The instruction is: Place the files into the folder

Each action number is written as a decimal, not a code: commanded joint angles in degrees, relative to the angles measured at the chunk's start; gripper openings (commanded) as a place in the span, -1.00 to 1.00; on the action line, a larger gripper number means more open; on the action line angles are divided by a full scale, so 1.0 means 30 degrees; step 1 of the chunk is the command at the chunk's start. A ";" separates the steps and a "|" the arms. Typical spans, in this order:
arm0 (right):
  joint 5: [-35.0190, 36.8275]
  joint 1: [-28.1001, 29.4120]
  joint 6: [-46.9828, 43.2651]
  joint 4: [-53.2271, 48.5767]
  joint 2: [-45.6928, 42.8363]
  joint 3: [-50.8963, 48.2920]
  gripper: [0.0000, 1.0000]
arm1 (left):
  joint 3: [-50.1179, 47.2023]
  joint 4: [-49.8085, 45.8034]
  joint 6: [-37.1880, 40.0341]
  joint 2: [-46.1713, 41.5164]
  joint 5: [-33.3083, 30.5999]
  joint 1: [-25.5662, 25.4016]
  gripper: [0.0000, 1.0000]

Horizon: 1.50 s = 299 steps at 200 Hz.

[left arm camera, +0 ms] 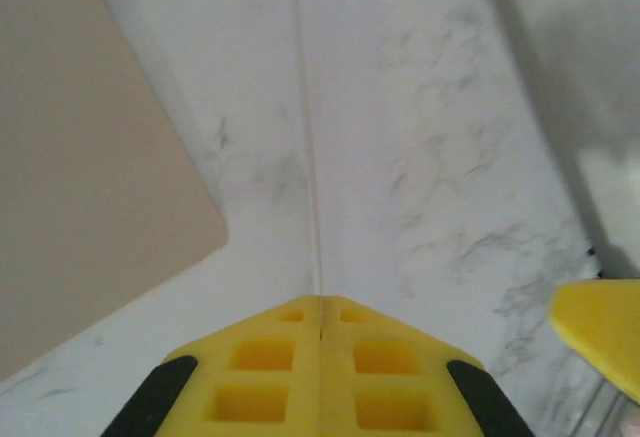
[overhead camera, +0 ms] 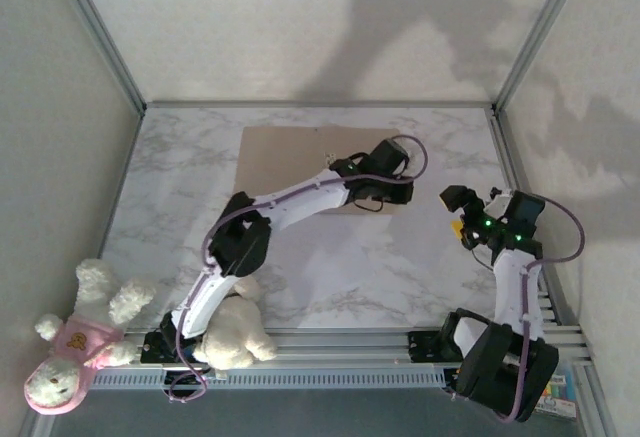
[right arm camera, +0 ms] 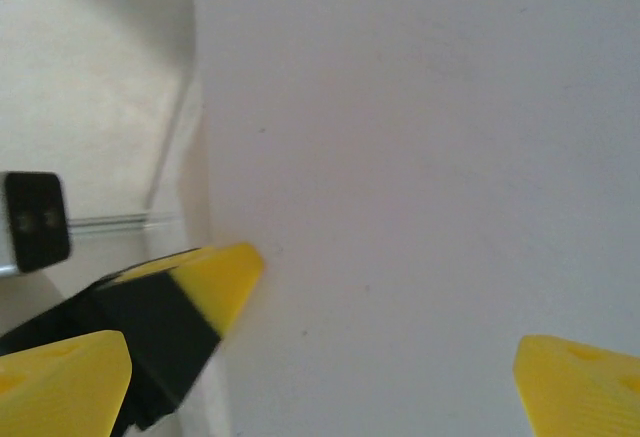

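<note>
Outside folder (overhead camera: 290,157), file held up (overhead camera: 180,177); left gripper (left arm camera: 320,299) closed tight, right gripper (right arm camera: 320,347) spread wide.

A plain tan-brown cardboard folder (overhead camera: 290,162), thin and rectangular, lies flat at the far middle of the pale marble tabletop (overhead camera: 180,187). A plain white paper sheet hangs from the left gripper, toward the right.
</note>
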 commanded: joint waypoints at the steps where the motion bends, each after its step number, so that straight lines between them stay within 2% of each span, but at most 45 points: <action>1: -0.2347 0.0435 0.2199 0.2173 -0.0673 0.0830 0.98 | 0.0338 -0.1767 0.1410 -0.2814 -0.1922 0.0433 -1.00; 45: -0.2843 0.2554 0.5651 0.5823 -0.0981 0.1364 0.98 | 0.0302 -0.3925 0.2471 -0.6082 -0.3477 0.1360 -1.00; 63: -0.2741 0.3460 0.6375 0.7199 -0.0928 0.1619 0.97 | 0.0347 -0.4666 0.2570 -0.7268 -0.3356 0.1988 -1.00; 81: -0.3123 0.4732 0.6852 1.0003 -0.0476 0.1386 0.97 | 0.0354 -0.5196 0.2343 -0.8527 -0.2893 0.2674 -1.00; 112: -0.3171 0.6951 0.8161 1.3537 0.1319 0.1615 0.98 | 0.0590 -0.5788 0.2654 -1.0326 -0.1943 0.3135 -1.00; 142: -0.3221 0.8326 0.9204 1.6170 0.3095 0.2381 0.97 | 0.0584 -0.6033 0.2525 -1.1997 -0.1069 0.3491 -1.00; 186: -0.3550 1.0423 1.3057 2.3430 0.6932 0.3094 0.97 | 0.0556 -0.5872 0.2206 -1.3636 -0.0114 0.3908 -1.00; 220: -0.3254 1.1569 1.3843 2.4426 0.8329 0.4276 0.98 | 0.0642 -0.5552 0.1676 -1.4265 0.1731 0.4314 -1.00; 264: -0.2911 1.2361 1.7298 2.8285 1.0154 0.4897 0.98 | 0.0362 -0.4899 0.1032 -1.4620 0.3331 0.4634 -1.00; 299: -0.2837 1.2965 1.7697 2.8791 1.0326 0.5077 0.97 | -0.0139 -0.4416 0.0667 -1.4819 0.4304 0.4805 -1.00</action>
